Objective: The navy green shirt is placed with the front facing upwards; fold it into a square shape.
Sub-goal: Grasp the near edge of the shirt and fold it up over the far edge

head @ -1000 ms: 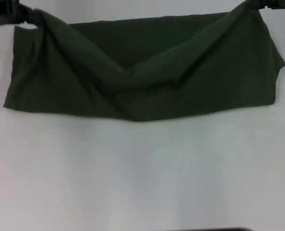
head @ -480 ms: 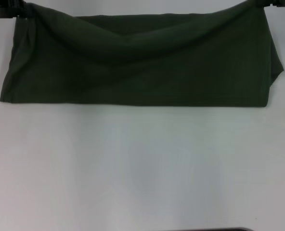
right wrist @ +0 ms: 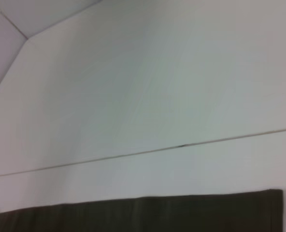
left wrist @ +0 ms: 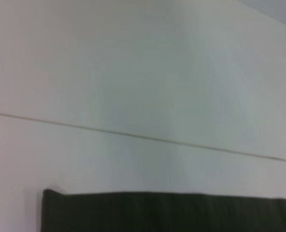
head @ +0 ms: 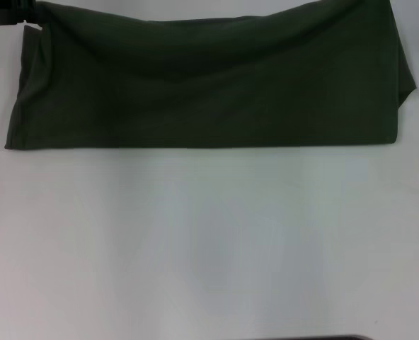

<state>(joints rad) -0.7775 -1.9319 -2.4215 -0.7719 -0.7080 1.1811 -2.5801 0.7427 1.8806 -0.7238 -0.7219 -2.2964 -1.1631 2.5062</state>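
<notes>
the navy green shirt (head: 209,85), a large dark olive-green cotton t-shirt showing only plain cloth, lies as a wide folded band across the far part of the white table (head: 209,241). its near edge runs straight and flat on the tabletop from left to right. its far edge is raised at both upper corners and sags a little in the middle, leaving soft slanting creases across the band. at the right end a small point of cloth juts outward; at the left end a narrow hem fold stands beside the raised corner.

the left gripper (head: 4,13) shows as a dark shape at the upper left corner of the head view, touching the shirt's raised left corner; whether its fingers are closed on the cloth cannot be made out. the right gripper is out of sight in the head view, past the top edge above the raised right corner.

each wrist view shows a strip of the green cloth (left wrist: 167,212) (right wrist: 148,212) lying flat on the white surface, and a thin seam line (left wrist: 143,137) crossing the table (right wrist: 148,96) beyond it.
</notes>
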